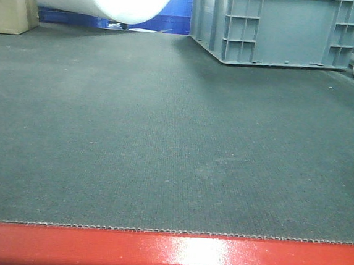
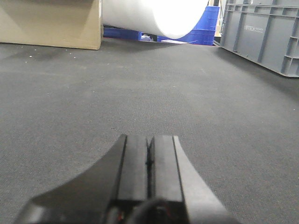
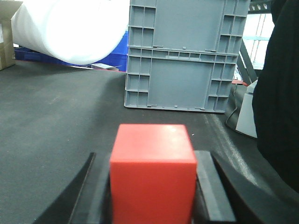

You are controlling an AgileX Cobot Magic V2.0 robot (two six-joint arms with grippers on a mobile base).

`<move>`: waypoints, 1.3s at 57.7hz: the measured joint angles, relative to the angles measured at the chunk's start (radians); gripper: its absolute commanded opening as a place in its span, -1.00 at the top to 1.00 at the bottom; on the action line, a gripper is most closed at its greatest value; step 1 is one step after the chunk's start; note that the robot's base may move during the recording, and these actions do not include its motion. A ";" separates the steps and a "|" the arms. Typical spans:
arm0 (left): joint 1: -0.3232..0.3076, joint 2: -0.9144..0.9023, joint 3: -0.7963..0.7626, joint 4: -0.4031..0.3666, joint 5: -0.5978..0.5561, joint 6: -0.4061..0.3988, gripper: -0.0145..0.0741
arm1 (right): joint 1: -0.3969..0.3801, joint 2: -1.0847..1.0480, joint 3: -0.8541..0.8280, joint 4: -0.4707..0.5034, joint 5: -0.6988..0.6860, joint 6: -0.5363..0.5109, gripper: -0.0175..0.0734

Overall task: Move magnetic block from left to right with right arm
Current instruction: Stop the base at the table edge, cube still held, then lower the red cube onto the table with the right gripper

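The red block (image 3: 153, 186) is clamped in the right gripper (image 3: 153, 161), with a grey crate (image 3: 182, 60) behind it. The left gripper (image 2: 149, 142) is pressed closed, empty, over the dark mat (image 2: 140, 84).

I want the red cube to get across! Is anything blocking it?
Nothing visible does. The red cube sits between the right fingers, and the dark mat ahead lies bare up to the stacked gray crates at the back.

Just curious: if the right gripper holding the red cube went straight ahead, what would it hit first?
Probably the grey crate straight ahead; nothing shows on the mat before it, though depth is unclear.
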 measured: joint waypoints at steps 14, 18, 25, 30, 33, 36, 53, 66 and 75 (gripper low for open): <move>0.000 0.000 0.000 0.000 0.000 0.000 0.96 | 0.000 0.000 0.000 0.000 -0.002 0.000 0.07; 0.000 0.000 0.000 0.000 0.000 0.000 0.96 | 0.000 0.000 0.000 0.008 -0.022 0.000 0.07; 0.000 0.000 0.000 0.000 0.000 0.000 0.96 | 0.000 0.041 -0.026 0.065 -0.038 0.003 0.07; 0.000 0.000 0.000 0.000 0.000 0.000 0.96 | 0.000 0.107 -0.052 0.081 -0.033 0.006 0.07; 0.000 0.000 0.000 0.000 0.000 0.000 0.96 | 0.000 0.160 -0.076 0.085 -0.021 0.006 0.07; 0.000 0.000 0.000 0.000 0.000 0.000 0.96 | 0.000 0.224 -0.109 0.087 0.009 0.006 0.07; 0.000 0.000 0.000 0.000 0.000 0.000 0.96 | 0.033 0.582 -0.280 0.089 0.306 0.008 0.07; 0.000 0.000 0.000 0.000 0.000 0.000 0.96 | 0.211 0.879 -0.378 0.067 0.395 0.014 0.07; 0.000 0.000 0.000 0.000 0.000 0.000 0.96 | 0.319 1.089 -0.492 0.063 0.464 0.137 0.07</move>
